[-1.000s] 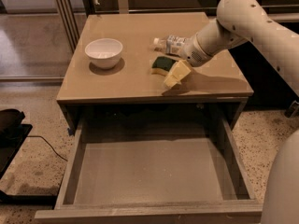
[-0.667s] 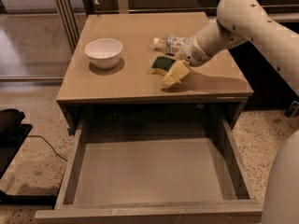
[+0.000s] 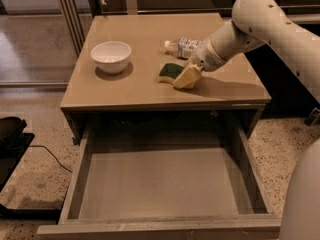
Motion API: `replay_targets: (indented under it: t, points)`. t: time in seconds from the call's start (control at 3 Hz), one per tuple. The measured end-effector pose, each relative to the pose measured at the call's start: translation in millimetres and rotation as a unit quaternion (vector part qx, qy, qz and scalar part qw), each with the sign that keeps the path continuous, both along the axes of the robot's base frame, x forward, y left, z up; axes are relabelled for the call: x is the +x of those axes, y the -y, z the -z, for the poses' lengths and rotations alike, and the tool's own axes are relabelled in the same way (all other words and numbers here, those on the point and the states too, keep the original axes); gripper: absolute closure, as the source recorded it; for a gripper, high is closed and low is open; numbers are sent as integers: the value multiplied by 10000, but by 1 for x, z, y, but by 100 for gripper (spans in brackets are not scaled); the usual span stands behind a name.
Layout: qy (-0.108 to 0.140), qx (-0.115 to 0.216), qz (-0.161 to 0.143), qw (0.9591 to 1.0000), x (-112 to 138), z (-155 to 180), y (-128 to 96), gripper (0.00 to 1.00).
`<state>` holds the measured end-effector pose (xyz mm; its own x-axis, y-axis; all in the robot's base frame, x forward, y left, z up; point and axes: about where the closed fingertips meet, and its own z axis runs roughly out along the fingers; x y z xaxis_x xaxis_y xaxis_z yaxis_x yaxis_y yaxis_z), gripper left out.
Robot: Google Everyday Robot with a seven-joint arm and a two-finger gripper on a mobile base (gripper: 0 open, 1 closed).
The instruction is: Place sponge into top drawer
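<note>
We are holding our hand [image 3: 187,77] low over the table [image 3: 140,34], right against the sponge [image 3: 170,71] lying there; we cannot tell its grip. The top drawer [image 3: 160,184] is standing open below.

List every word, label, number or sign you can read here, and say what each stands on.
None can be read.
Bottle: its white label carries print, too blurred to read.
Bowl, sponge, top drawer and the gripper, down on the tabletop beside the sponge: no text visible.
</note>
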<state>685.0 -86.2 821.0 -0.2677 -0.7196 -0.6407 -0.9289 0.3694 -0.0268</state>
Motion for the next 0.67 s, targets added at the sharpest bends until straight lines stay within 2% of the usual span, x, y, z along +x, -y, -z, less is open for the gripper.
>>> replay_targets:
  t: [0.33,0.67]
  points:
    - [0,0,0,10000,0,0,0,88]
    - [0,-1,0,10000,0,0,0,100]
